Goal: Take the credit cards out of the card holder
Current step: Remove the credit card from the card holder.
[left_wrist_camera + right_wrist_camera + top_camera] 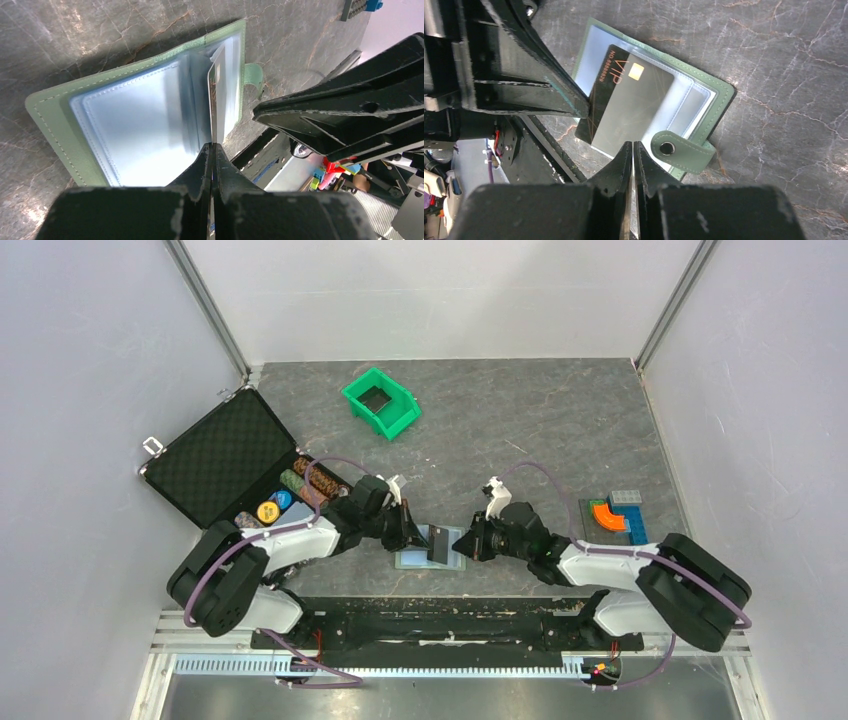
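One credit card (438, 543) stands over the open card holder (450, 562), at 6 o'clock on the worktop (520, 430). Left wrist: left jaws clamp its end, to pull it free. Right wrist: right jaws, nearly closed at the holder's 6 o'clock edge, probably steady it; pinch unclear.

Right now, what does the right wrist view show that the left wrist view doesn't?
Right wrist only: the credit card face-on, dark, with VIP lettering and a gold chip, plus the snap on the closing tab.
Left wrist only: that card edge-on, pinched in the shut left tool, and an empty-looking blue sleeve.
Both: the card holder lying open on the grey table, with that one card over it.
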### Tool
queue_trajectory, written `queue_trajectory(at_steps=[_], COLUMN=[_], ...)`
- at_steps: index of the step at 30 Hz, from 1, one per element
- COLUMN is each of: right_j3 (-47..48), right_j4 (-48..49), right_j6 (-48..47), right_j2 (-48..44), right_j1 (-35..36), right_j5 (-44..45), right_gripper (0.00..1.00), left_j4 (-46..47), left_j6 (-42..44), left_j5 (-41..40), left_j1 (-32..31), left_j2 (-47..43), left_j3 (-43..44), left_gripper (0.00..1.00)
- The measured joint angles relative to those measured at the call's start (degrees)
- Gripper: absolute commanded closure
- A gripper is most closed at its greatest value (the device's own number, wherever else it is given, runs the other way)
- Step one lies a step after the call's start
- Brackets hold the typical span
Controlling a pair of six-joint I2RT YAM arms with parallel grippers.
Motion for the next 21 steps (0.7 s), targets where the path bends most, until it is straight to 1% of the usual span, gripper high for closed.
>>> queue_trajectory(at_steps=[4,8,21], right_j3=[0.7,0.7,0.7], right_j4=[0.0,-0.2,0.5], right_j6=[0.1,0.1,0.2], right_j2=[3.3,5.7,7.6], right_j1=[0.0,0.0,0.1], right_j5=[0.2,0.8,3.1], right_gripper=[0.95,0.95,0.95], left_j4=[-0.5,-3.7,-14.2], left_j6=[0.0,0.1,0.7], left_j5=[-0.7,-3.1,-10.8], left_j1=[0.0,0.0,0.6], left_j2=[0.0,-0.7,-9.2], left_j3=[0.0,0.0,1.1], left_gripper=[0.98,0.98,0.98])
